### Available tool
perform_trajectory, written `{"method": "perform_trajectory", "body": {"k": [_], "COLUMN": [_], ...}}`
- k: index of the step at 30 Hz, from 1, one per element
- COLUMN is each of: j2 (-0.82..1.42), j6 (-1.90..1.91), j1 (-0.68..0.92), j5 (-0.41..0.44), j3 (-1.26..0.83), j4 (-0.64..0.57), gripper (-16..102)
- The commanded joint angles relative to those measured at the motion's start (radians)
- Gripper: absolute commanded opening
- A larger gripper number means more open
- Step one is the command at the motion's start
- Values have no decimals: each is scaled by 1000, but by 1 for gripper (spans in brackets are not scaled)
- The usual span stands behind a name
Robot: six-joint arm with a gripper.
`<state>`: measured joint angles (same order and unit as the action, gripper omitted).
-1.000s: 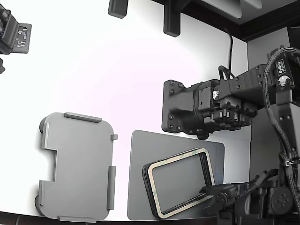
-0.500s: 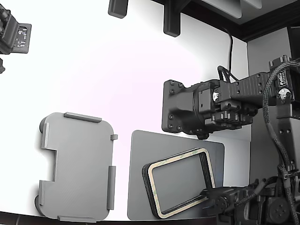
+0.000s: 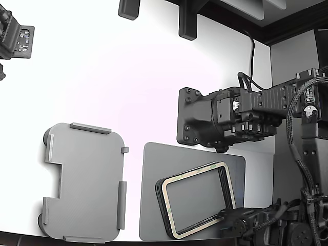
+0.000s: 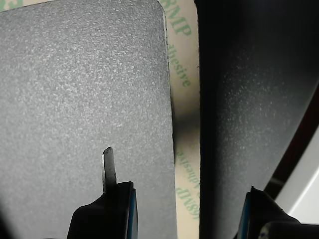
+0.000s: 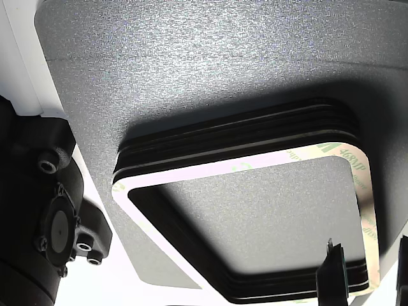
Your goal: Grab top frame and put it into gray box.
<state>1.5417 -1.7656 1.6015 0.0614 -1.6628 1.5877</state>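
Our gripper [image 4: 184, 199] straddles the top frame [image 4: 185, 114] low in the wrist view, jaws spread either side, ready to pinch

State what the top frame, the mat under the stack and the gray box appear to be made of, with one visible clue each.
Top frame: probably paper-backed adhesive liner; matte cream face with green print.
Mat: possibly rubber or foam; dark gray with a fine grainy texture.
Gray box: probably molded plastic; smooth, light gray, with raised tabs.

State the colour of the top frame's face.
Cream-beige with faint green lettering on the top frame; clearest in the wrist view.
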Motion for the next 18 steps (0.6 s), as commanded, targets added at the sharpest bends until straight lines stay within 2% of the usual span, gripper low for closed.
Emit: {"method": "perform_trajectory", "body": {"k": [1,9,18], "j2": [11,9,11], "j6": [0,20,34], "j1": [-8,6,8], "j5": [-3,3,-2], "j3": [21,-14,-25], "j4": [-15,-49,-58], "gripper": [78,70,55]}}
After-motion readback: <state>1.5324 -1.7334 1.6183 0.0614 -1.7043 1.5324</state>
